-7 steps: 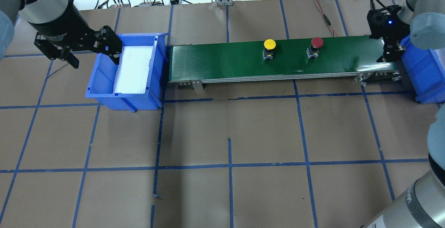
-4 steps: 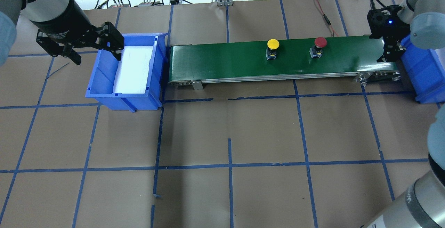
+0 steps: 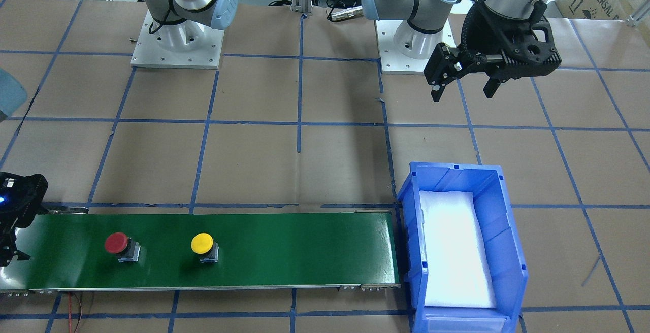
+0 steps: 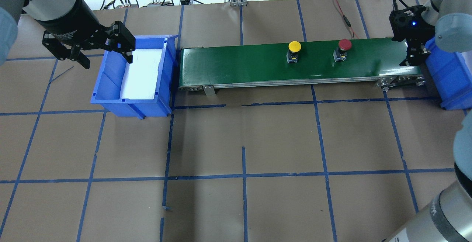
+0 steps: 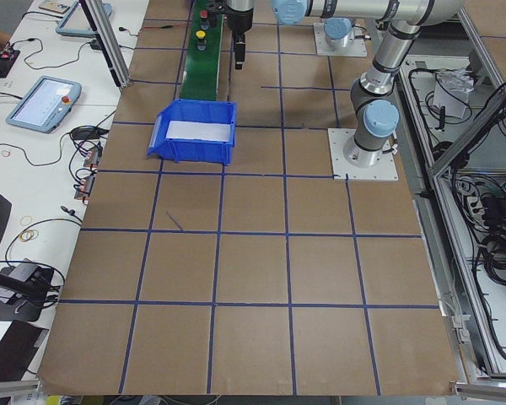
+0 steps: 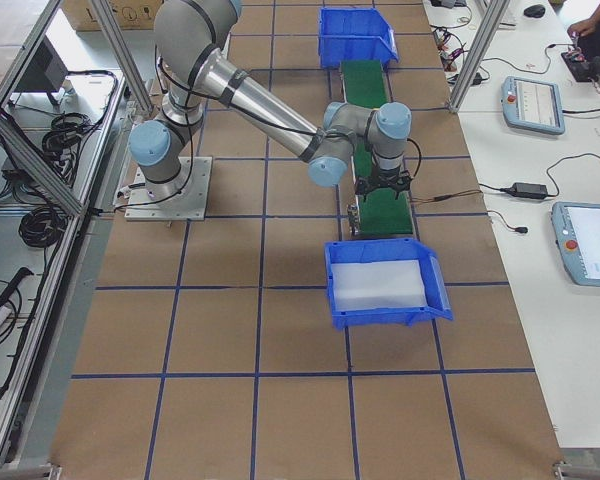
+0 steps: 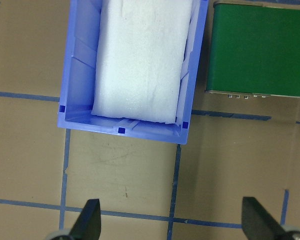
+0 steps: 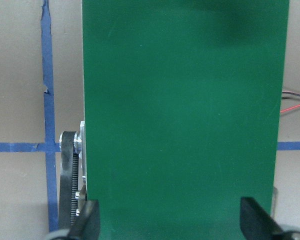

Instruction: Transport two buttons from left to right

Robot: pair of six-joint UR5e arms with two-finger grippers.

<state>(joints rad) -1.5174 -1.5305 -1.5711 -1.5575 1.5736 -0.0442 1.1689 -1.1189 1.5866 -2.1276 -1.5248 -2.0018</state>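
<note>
Front-facing view: the red button [image 3: 116,242] and the yellow button [image 3: 202,243] stand on the green belt [image 3: 304,252] at lower left, with bare belt on either side.

Overhead: both buttons have shifted right. The left gripper [image 4: 107,62], fingers apart, has moved up over the blue bin [image 4: 110,83] corner.

Right wrist: the right gripper [image 8: 170,215], fingers apart, straddles the belt end.

The left arm [image 4: 55,2] slants down from above, and the left gripper [image 4: 107,63] hangs raised with its fingers pointing down and spread wide. The right arm [image 6: 260,100] stretches far out from its base, wrist turned straight down; the right gripper [image 4: 412,62] sits low, jaws equally far apart
</note>
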